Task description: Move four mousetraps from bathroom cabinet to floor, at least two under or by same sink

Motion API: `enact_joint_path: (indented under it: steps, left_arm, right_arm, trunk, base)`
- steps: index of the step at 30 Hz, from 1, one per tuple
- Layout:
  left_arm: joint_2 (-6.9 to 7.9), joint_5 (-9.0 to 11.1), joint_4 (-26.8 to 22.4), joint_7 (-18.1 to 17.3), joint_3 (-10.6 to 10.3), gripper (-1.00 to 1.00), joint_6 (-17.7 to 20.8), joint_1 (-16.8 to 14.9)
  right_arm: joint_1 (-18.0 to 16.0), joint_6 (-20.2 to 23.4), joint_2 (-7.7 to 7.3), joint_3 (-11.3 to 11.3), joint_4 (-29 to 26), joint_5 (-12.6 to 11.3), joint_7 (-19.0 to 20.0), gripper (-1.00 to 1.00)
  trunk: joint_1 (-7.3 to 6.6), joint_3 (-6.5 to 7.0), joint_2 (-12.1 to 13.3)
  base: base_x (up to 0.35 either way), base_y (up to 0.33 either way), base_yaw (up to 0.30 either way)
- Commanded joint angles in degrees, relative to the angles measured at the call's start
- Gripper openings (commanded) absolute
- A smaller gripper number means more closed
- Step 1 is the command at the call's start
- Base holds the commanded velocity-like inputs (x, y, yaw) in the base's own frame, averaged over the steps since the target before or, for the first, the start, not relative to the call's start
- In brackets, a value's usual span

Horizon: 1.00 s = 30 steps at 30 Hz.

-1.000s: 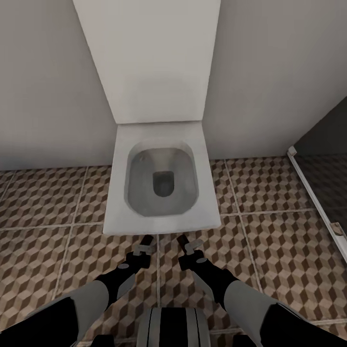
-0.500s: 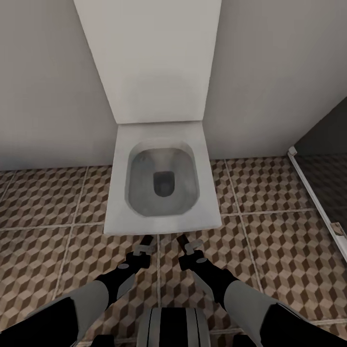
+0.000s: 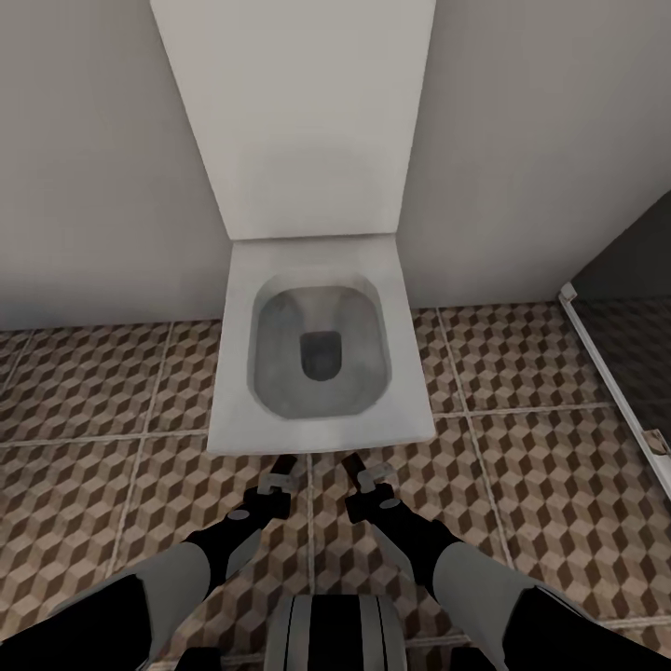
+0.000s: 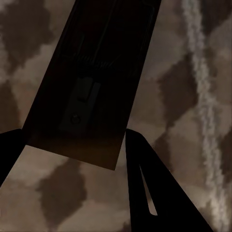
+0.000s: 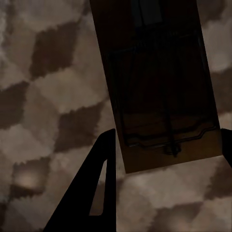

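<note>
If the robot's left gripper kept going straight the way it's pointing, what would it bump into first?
Probably the bathroom floor. The left gripper, holding a mousetrap, points down at the tiles in front of the toilet.

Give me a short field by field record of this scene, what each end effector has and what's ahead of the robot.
left end effector: shut on a mousetrap, held above the floor
right end effector: shut on a second mousetrap
ahead: white toilet, lid raised against the wall
floor: cube-pattern tiles
right edge: dark shower area behind a white threshold
</note>
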Motion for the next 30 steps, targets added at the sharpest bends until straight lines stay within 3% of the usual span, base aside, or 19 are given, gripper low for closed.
enact_joint_path:
  steps: [1, 12, 13, 30]
  left_arm:
    - [0.00, 0.10, -0.02, 0.41, -0.49, -1.00, -0.11, -0.02]
    - [-0.02, 0.10, 0.00, 0.41, -0.49, -1.00, -0.11, -0.02]
    - [-0.01, 0.10, -0.01, 0.41, -0.49, -1.00, -0.11, -0.02]
    - [0.00, 0.10, -0.02, 0.41, -0.49, -1.00, -0.10, -0.02]
  right_arm:
    - [-0.04, 0.29, -0.04, 0.49, -0.12, -0.48, -0.48, -1.00]
    - [-0.04, 0.30, 0.04, 0.56, -0.12, -0.48, -0.48, -1.00]
    - [-0.04, 0.29, 0.05, 0.57, -0.12, -0.48, -0.48, 1.00]
    - [-0.04, 0.26, 0.05, 0.58, -0.12, -0.48, -0.48, 1.00]
  trunk:
    - [-0.01, -0.03, -0.01]
    - [-0.01, -0.03, -0.01]
    - [-0.01, -0.03, -0.01]
    - [-0.01, -0.03, -0.01]
  base:
    - [0.000, 0.000, 0.000]
    - [0.000, 0.000, 0.000]
    - [0.000, 0.000, 0.000]
    - [0.000, 0.000, 0.000]
